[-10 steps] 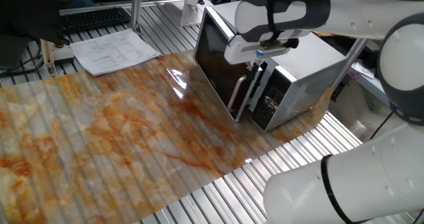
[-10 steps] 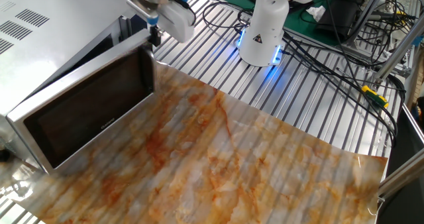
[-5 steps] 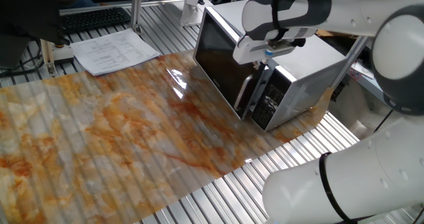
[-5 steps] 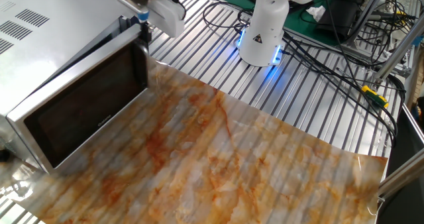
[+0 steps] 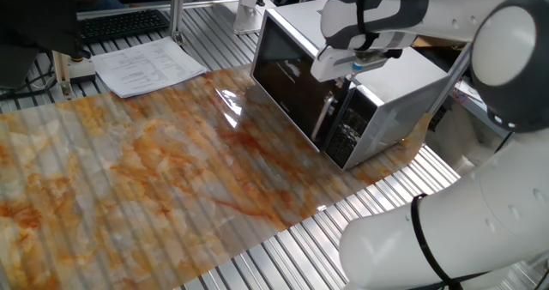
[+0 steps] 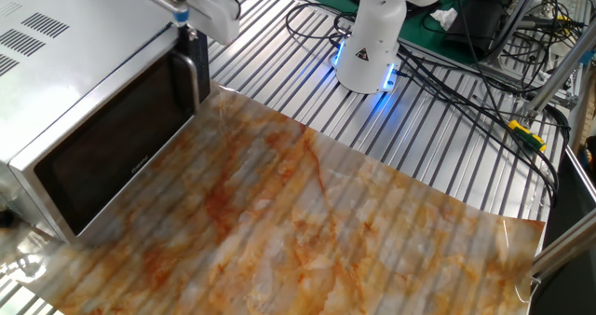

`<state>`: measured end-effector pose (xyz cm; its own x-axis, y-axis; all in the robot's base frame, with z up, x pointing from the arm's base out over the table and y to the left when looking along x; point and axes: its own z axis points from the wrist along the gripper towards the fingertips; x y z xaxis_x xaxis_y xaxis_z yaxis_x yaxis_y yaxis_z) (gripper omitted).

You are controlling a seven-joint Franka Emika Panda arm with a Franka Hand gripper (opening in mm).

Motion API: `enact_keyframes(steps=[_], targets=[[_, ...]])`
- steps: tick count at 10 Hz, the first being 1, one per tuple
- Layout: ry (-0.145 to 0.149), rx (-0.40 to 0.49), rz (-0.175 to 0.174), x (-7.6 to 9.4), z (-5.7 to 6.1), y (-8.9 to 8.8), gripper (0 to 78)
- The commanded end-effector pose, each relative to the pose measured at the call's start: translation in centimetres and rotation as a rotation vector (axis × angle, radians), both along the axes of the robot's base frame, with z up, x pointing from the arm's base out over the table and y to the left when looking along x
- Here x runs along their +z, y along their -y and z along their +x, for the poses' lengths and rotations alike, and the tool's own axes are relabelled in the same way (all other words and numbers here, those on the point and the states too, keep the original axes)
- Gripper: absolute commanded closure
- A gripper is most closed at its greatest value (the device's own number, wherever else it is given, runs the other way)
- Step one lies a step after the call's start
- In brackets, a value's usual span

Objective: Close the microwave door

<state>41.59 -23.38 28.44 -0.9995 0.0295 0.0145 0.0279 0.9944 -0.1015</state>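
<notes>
The white microwave [image 5: 403, 84] stands at the right of the table; in the other fixed view it is at the left [image 6: 56, 63]. The microwave door [image 5: 287, 75] with its dark glass is swung almost flat against the front; it also shows in the other fixed view [image 6: 112, 152]. Its vertical silver handle [image 5: 325, 123] lies right next to the black control panel [image 5: 349, 137]. My gripper [image 5: 345, 77] hangs from above at the top of the door's handle edge [image 6: 189, 43]. Its fingers look close together and hold nothing.
A marbled orange-grey mat [image 5: 146, 178] covers the table in front of the microwave. Papers [image 5: 146, 67] and a keyboard [image 5: 120, 22] lie at the back left. The robot base [image 6: 372, 35] and cables [image 6: 484, 73] are on the slatted metal top behind.
The door has swung from partly open to nearly flush with the microwave front. My gripper has moved with the handle edge towards the control panel.
</notes>
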Motion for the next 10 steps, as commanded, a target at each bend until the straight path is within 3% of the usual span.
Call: enact_keyframes(steps=[1, 5, 9, 10], targets=[[-0.006, 0.063, -0.001, 0.2, -0.2, 3.3, 77.6], [-0.007, 0.027, 0.002, 0.3, -0.2, 3.1, 77.6], [-0.001, -0.110, 0.030, 2.1, -0.7, -1.2, 77.6], [-0.001, -0.115, 0.031, 2.2, -0.8, -1.4, 77.6]])
